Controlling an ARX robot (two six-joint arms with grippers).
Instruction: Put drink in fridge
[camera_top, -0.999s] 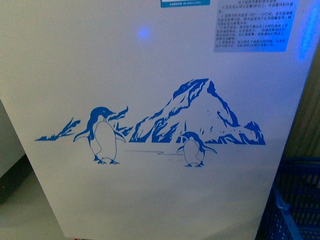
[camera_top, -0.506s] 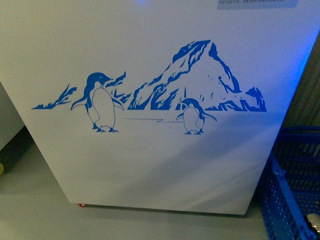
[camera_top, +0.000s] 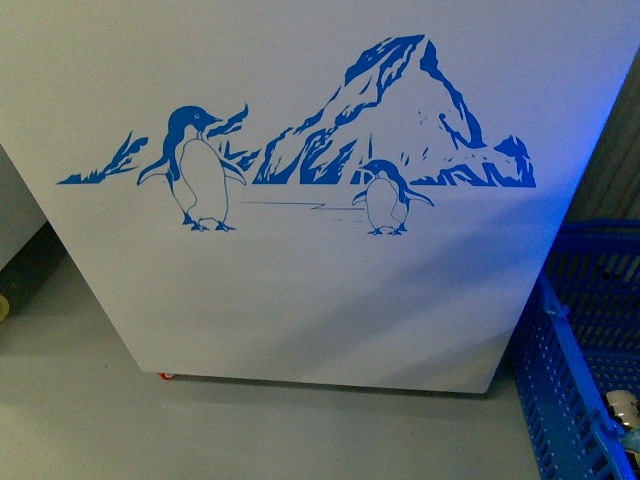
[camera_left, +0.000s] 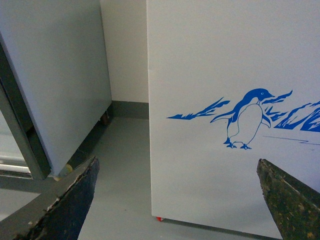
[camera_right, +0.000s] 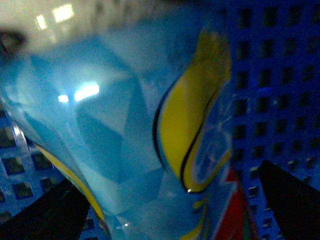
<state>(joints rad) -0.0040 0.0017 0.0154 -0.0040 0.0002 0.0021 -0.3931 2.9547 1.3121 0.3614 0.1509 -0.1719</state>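
Grey floor (camera_top: 80, 420) now fills more of the bottom of the front view than a second ago. The penguin-and-mountain graphic (camera_top: 300, 150) has climbed up the frame, the printed notices have slid out of the top, and the lower edge of the fridge (camera_top: 320, 300) with a small red wheel (camera_top: 166, 375) has come into sight. The blue crate (camera_top: 570, 400) also shows more of itself. The robot's body seems to have sunk toward the crate, which fits a pickup rather than a delivery.

The drink (camera_right: 150, 125) lies in that crate, right in front of the right claw (camera_right: 165, 175) and between its fingers, its blue-and-yellow label filling the wrist picture (too close and blurred to see the cap). Those fingers stand wide apart on either side and do not look clamped. The left claw (camera_left: 177, 161) is spread and empty, with the fridge front straight ahead and a grey cabinet (camera_left: 55, 75) off to one side. Grasping comes next, I judge; the fridge lids are out of view.
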